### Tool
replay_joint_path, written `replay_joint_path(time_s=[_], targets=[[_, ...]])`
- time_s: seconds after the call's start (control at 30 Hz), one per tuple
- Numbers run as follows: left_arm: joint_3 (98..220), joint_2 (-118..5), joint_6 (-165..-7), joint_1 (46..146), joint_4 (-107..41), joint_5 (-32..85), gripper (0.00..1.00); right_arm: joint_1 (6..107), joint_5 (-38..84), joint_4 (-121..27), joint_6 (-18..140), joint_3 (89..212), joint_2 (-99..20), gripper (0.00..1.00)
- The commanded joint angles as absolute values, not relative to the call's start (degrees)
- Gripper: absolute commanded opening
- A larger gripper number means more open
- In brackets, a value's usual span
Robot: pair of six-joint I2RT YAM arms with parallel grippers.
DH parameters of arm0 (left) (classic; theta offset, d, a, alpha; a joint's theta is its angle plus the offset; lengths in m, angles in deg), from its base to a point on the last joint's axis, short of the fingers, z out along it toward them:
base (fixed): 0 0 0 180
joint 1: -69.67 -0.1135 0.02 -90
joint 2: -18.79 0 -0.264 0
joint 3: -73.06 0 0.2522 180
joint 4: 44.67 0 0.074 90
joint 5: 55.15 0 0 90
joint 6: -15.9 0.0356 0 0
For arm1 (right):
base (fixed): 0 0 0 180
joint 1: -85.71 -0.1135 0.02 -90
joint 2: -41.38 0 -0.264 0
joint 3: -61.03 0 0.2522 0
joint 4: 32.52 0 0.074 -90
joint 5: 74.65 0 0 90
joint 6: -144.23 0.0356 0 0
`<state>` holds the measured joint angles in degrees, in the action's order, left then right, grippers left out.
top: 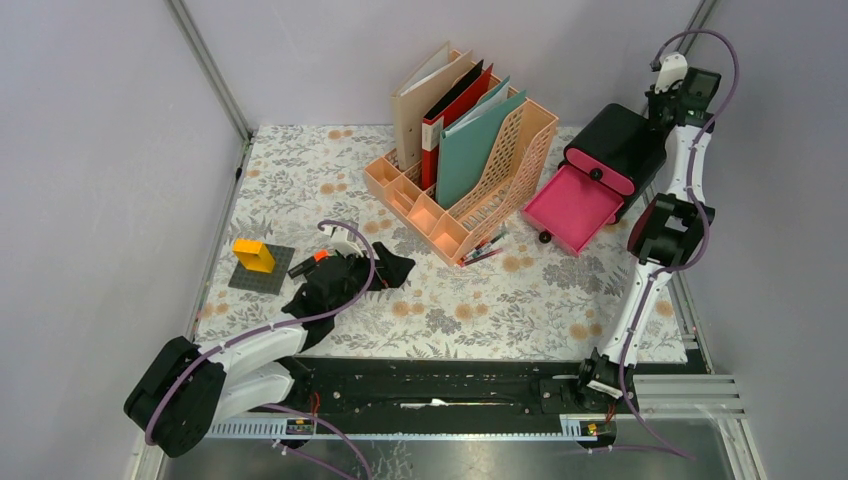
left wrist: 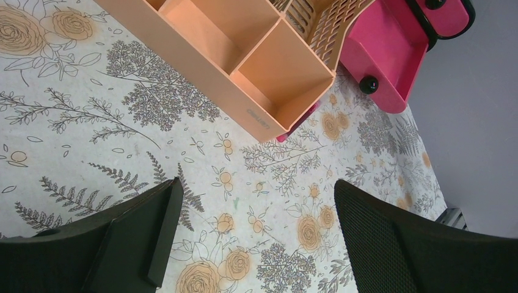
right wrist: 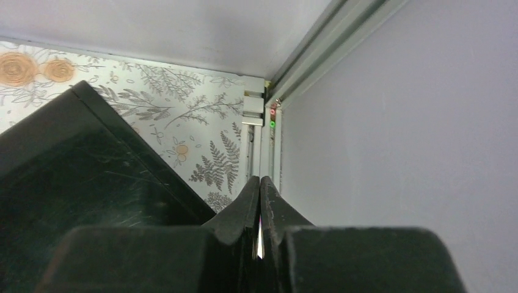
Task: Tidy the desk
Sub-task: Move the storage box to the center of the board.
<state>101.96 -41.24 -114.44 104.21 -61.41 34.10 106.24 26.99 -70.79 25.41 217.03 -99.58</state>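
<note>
The desk (top: pixel 520 300) is a flat top under a whitish cloth printed with grey leaves and orange flowers. My left gripper (top: pixel 392 266) hovers low over the cloth at the left middle. In the left wrist view it (left wrist: pixel 256 238) stands wide open with only bare cloth (left wrist: pixel 256 183) between its fingers (left wrist: pixel 153 232). My right gripper (top: pixel 663 105) is raised at the back right corner, behind a black drawer box (top: pixel 618 145). In the right wrist view its fingertips (right wrist: pixel 261 183) are pressed together on nothing, beside the box's black top (right wrist: pixel 91 183).
A peach file rack (top: pixel 505 170) with several folders stands at the back middle, its front compartments (left wrist: pixel 269 79) empty. The box's pink drawer (top: pixel 572 208) is pulled open. Pens (top: pixel 485 248) lie by the rack. A yellow block (top: pixel 254 255) sits on a grey plate at the left.
</note>
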Motion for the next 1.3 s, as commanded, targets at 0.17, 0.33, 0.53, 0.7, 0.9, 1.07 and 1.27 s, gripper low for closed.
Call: replay_joint_path(time_s=[0.17,0.33,0.53,0.7,0.9,1.07,1.27], targets=[[104.13,-40.46,-114.0,103.94,-63.6,33.45,0.99,105.84,39.45,-80.59,18.91,216.73,-99.21,0.05],[103.96,-40.02,-114.09,103.94,-63.6,33.12,0.99,105.84,42.56,-85.49,15.88,215.16,-97.75,0.04],[103.11,-38.64,-114.18,103.94,-63.37,33.29,0.99,105.88,47.19,-92.49,12.14,214.49,-96.52,0.04],[102.83,-38.17,-114.01,103.91,-63.34,33.36,0.99,105.84,46.94,-93.67,11.7,212.64,-95.07,0.05],[102.55,-37.88,-113.91,103.92,-63.49,33.29,0.99,106.05,39.17,-83.62,22.69,210.55,-93.22,0.11],[102.54,-38.28,-113.75,103.87,-63.65,33.4,0.99,106.89,36.72,-68.31,40.9,206.9,-90.4,0.29],[102.79,-38.87,-113.73,103.86,-63.56,33.65,0.99,106.89,37.67,-65.19,50.09,212.89,-95.22,0.51]])
